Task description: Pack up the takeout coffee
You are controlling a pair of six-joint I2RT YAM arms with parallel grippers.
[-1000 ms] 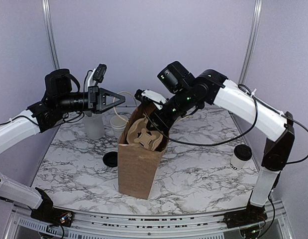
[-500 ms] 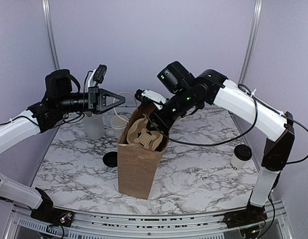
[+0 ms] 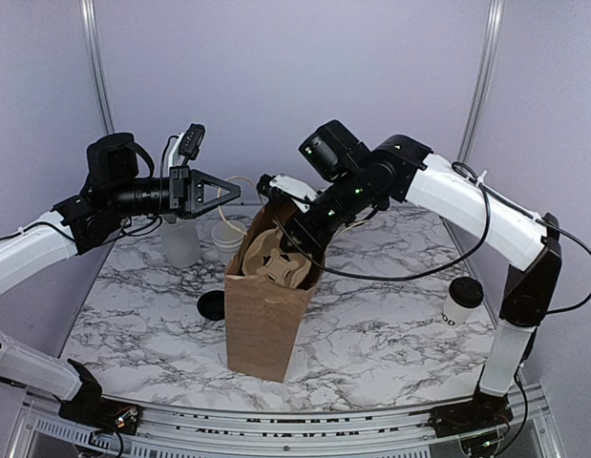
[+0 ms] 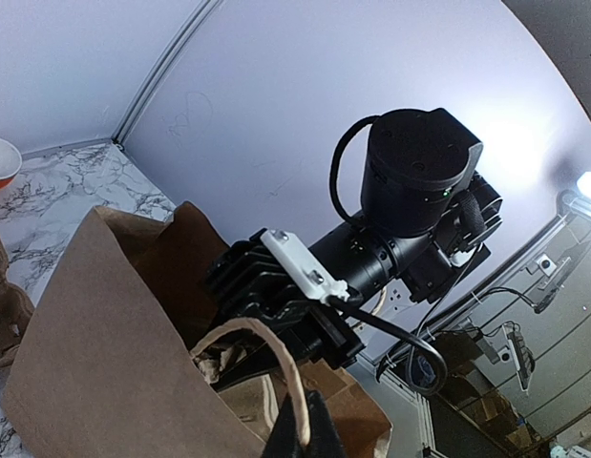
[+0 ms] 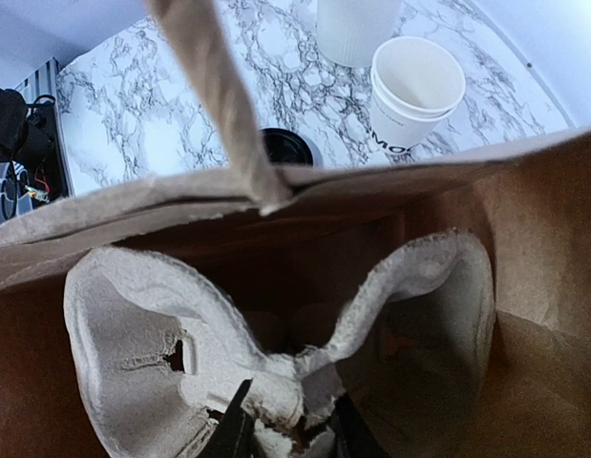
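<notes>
While left hand [image 4: 303,434] pinches twisted-paper handle [image 4: 281,358], right hand [image 5: 290,429] clamps rough moulded-pulp carrier [image 5: 133,315], inside creased kraft bag [image 3: 262,324].

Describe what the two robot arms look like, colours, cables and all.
Both arms have white shells with black joints and wrists. The left gripper is a black triangular frame. The right arm shows green lights and a thin black cable looping beside it.

Marble table [image 3: 390,334]: bag [image 3: 262,324], takeout coffee [image 3: 461,301]

Left gripper [image 3: 234,194] raised, level, pointing right, jaws pinched closed; right gripper [image 5: 290,437] angled down, fingers narrowly apart, clamping.
</notes>
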